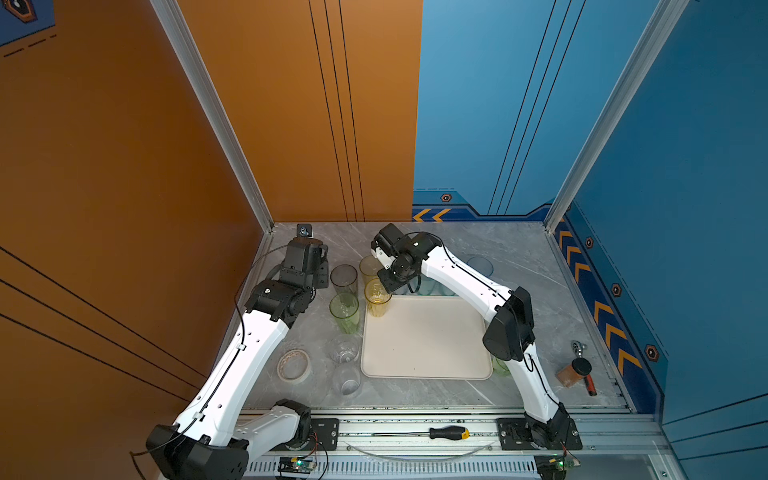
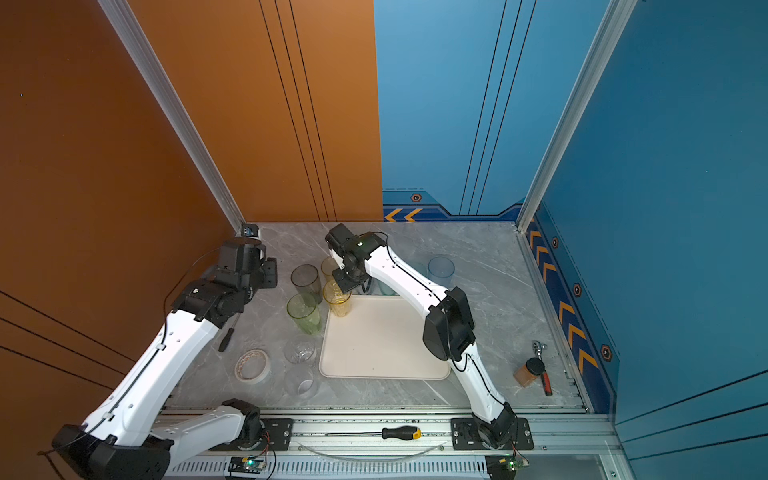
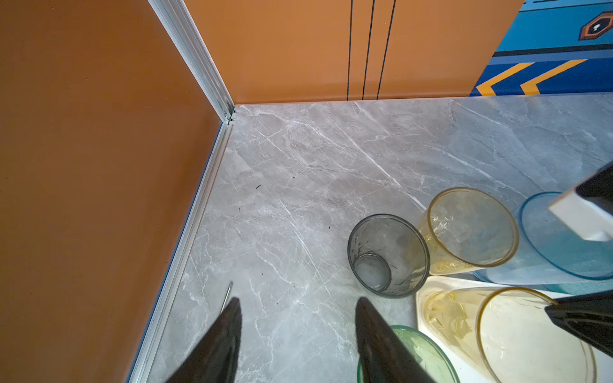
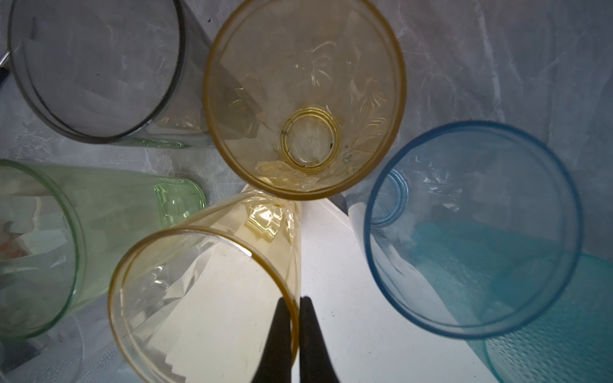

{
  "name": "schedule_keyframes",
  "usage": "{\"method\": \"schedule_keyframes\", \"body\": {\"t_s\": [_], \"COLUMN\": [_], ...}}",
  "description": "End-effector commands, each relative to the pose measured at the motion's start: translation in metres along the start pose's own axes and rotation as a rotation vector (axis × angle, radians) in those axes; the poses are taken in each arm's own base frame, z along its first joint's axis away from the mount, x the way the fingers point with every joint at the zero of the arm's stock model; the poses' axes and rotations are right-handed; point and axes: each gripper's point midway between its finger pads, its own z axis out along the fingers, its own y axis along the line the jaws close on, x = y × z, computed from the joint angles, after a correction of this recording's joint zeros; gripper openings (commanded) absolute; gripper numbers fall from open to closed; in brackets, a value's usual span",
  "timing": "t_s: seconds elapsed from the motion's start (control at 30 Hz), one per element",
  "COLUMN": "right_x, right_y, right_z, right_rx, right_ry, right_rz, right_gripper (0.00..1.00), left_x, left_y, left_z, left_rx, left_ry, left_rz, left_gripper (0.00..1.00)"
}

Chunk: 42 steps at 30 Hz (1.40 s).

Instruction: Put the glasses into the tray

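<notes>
My right gripper (image 4: 293, 298) is shut on the rim of a tall yellow glass (image 4: 199, 298), one finger inside and one outside. In both top views this glass (image 1: 377, 300) has its base at the far-left corner of the cream tray (image 1: 424, 357). Around it stand a second yellow glass (image 4: 305, 99), a grey glass (image 4: 96, 66), a green glass (image 4: 49, 248) and a blue glass (image 4: 471, 228). My left gripper (image 3: 298, 300) is open over bare table. It is near the grey glass (image 3: 388, 255) and holds nothing.
Two clear glasses (image 1: 344, 349) (image 1: 346, 380) and a tape roll (image 1: 294, 365) lie left of the tray. Another blue glass (image 1: 480, 266) stands at the back. A brown jar (image 1: 575, 372) and a red-handled tool (image 1: 588, 382) are at the right. A screwdriver (image 1: 449, 433) lies on the front rail.
</notes>
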Motion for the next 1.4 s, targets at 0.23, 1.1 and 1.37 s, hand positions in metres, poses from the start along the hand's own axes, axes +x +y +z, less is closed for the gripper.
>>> {"method": "schedule_keyframes", "body": {"t_s": [0.23,1.1,1.37], "right_x": [-0.006,-0.009,-0.015], "right_y": [0.005,0.007,0.005], "right_z": [0.0,-0.006,-0.022], "right_rx": [-0.022,-0.003,0.009], "right_ry": [-0.009,-0.018,-0.053], "right_rz": [0.01,-0.007,-0.009], "right_gripper": [0.03,0.22,0.28], "left_x": [0.007,0.012,0.013], "left_y": [0.0,0.004,0.0], "left_z": [0.002,0.005,0.006], "left_rx": [0.014,0.016,0.032], "left_ry": [0.027,0.044,0.051], "left_rz": [0.02,0.016,0.017], "left_gripper": [0.58,0.59,0.58]}}
